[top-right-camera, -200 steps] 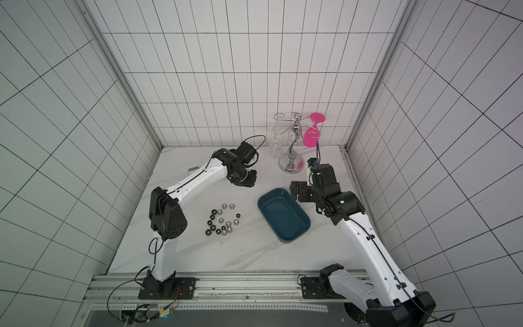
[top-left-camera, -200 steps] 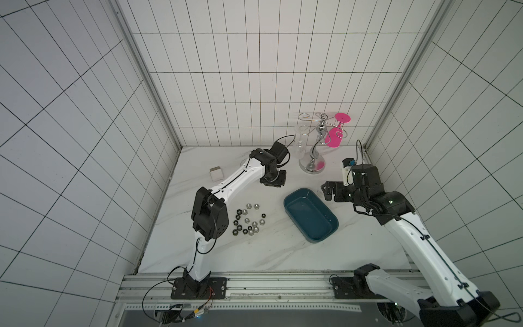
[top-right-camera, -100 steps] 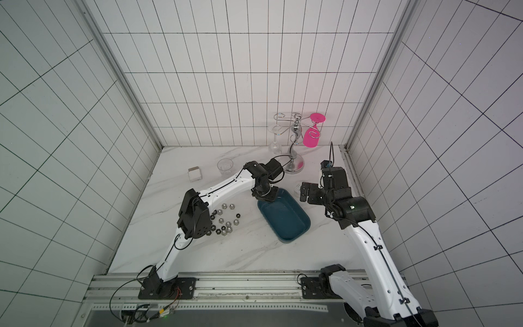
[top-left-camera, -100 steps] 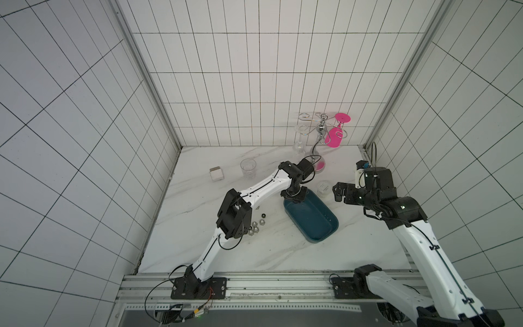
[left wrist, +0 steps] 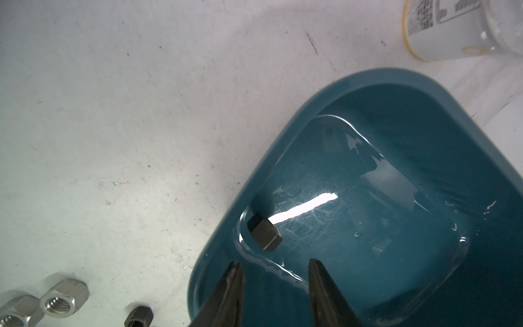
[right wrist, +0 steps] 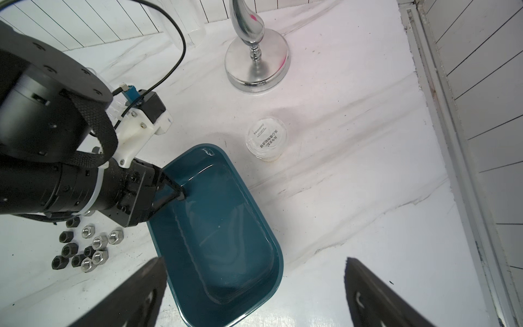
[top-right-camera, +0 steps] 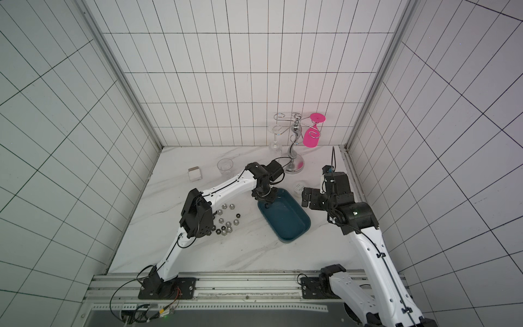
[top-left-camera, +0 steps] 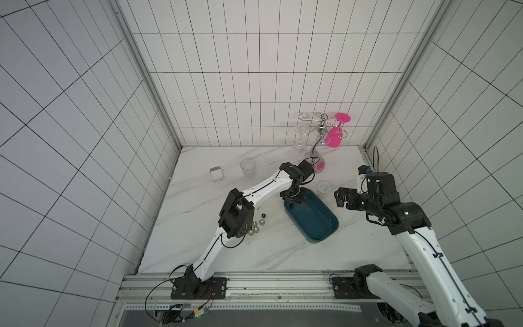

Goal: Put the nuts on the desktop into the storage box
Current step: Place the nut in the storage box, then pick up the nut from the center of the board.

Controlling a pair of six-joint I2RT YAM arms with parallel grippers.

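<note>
While the left gripper (left wrist: pixel 275 263) hangs over the far left corner of the storage box (top-left-camera: pixel 314 222), its jaws stand partly apart with nothing between them, and one black nut (left wrist: pixel 264 236) lies loose on the box floor in that corner. The other nuts (right wrist: pixel 99 242), black and silver, sit clustered on the desktop (top-left-camera: pixel 268 254) left of the box, partly hidden under the left arm in both top views. To the right of the box the right gripper (right wrist: pixel 255 259) hovers, jaws spread wide and empty, near a small white jar (top-left-camera: pixel 324 188).
</note>
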